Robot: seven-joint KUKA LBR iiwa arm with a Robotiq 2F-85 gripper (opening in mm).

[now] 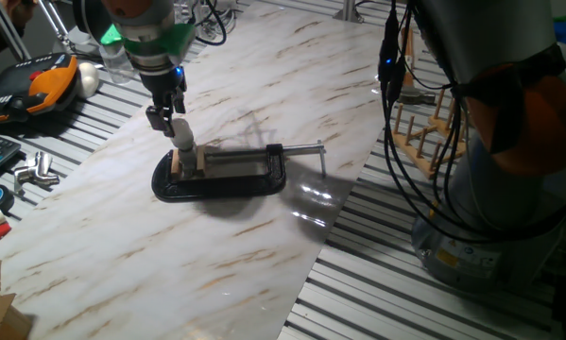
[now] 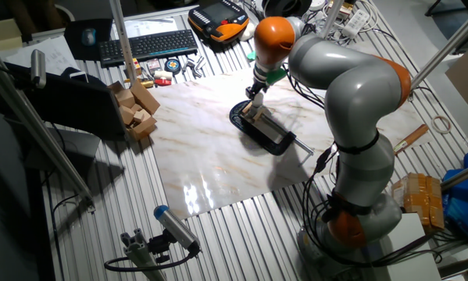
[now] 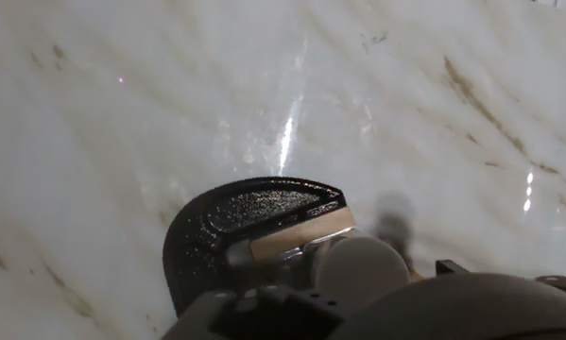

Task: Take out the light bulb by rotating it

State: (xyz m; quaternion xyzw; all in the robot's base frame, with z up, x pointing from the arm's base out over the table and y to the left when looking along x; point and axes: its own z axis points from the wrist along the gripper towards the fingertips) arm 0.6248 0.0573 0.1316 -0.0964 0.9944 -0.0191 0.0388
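The light bulb point(image 1: 182, 139) is a small white globe standing upright over a wooden block point(image 1: 199, 159) held in a black clamp point(image 1: 221, 179) on the marble board. My gripper point(image 1: 175, 125) comes down from above and its dark fingers are open at the bulb's top. In the hand view the bulb point(image 3: 358, 269) shows as a rounded white shape just ahead of the hand, beside the wooden block point(image 3: 301, 234) and the clamp's black foot point(image 3: 235, 222). In the other fixed view the gripper point(image 2: 254, 94) sits over the clamp point(image 2: 266, 131). The bulb's metal base is hidden.
The clamp's silver screw handle point(image 1: 306, 148) sticks out to the right. Left of the marble board point(image 1: 264, 85) lie a keyboard point(image 2: 148, 44), an orange-black device point(image 1: 46, 85) and small metal parts point(image 1: 35, 172). Wooden blocks point(image 2: 136, 109) sit at the board's edge.
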